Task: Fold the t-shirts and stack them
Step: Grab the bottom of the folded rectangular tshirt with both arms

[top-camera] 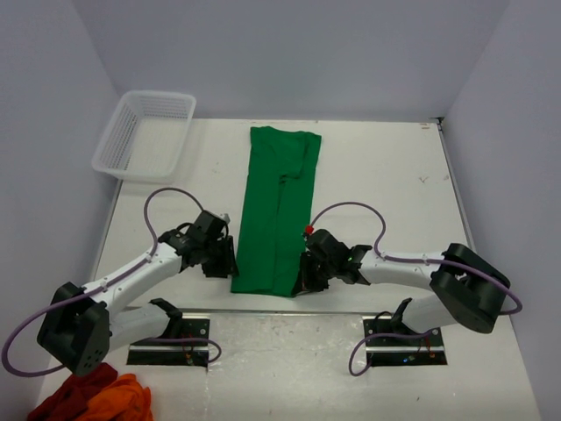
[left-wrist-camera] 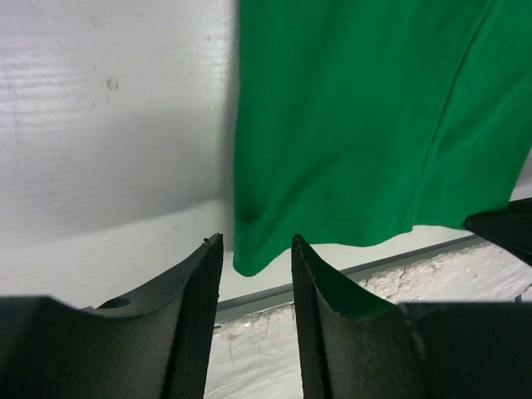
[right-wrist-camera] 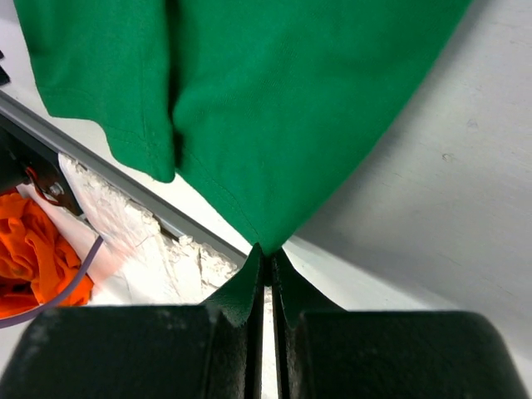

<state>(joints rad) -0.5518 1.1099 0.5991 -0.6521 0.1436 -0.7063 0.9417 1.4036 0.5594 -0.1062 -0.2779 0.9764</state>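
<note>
A green t-shirt [top-camera: 279, 210] lies folded into a long narrow strip down the middle of the table. My right gripper [top-camera: 304, 274] is shut on its near right corner [right-wrist-camera: 266, 224], which it pinches at the tips. My left gripper [top-camera: 230, 263] is open at the near left corner [left-wrist-camera: 249, 258]; the corner's tip lies just ahead of the gap between the jaws and is not gripped. The shirt's near hem lies close to the table's front edge.
A white plastic basket [top-camera: 145, 133] stands at the back left corner. Red and orange cloth [top-camera: 96, 399] is heaped off the table at the bottom left, and also shows in the right wrist view [right-wrist-camera: 33, 249]. The arm base plates [top-camera: 171, 340] sit at the front edge.
</note>
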